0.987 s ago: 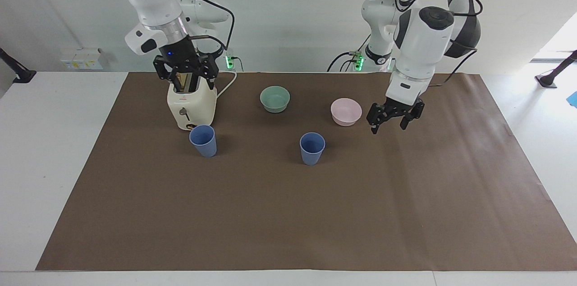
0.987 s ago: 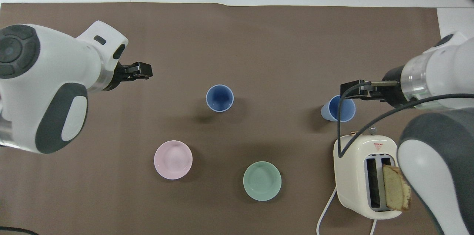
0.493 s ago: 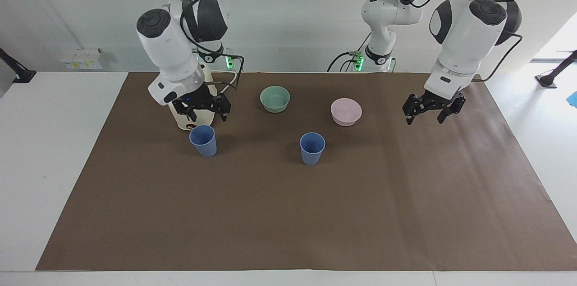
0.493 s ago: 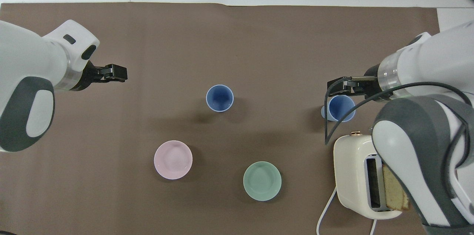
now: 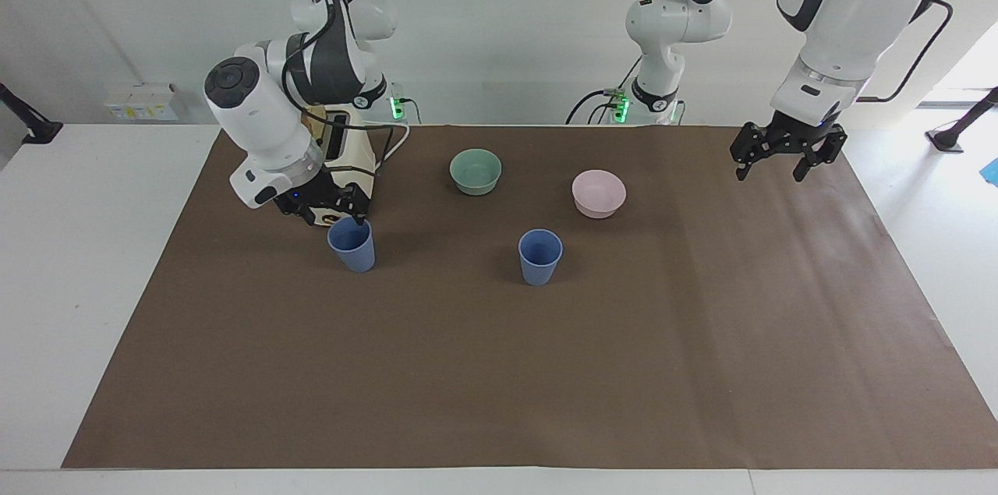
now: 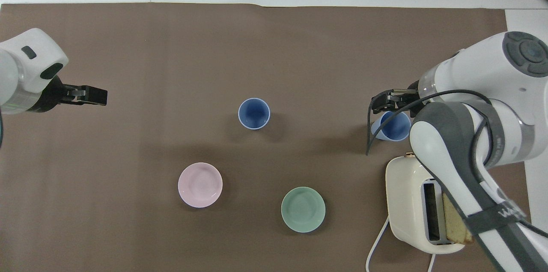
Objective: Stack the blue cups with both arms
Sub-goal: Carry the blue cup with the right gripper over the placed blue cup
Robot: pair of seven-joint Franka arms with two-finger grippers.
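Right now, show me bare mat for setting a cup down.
Free: the wide brown mat stretch farther from the robots than both blue cups. Crowded: around the toaster, where the right gripper sits at one cup's rim.

You have bright, even light from above in both views, and everything stays sharp to the edges. Daylight glares white off the table [image 5: 943,191] past the left gripper [image 5: 786,148]. Shadows are soft: a faint smudge lies on the brown mat [image 6: 274,58] beside the cup [image 6: 254,113], another by the cup [image 5: 352,243] under the right gripper [image 5: 337,206].
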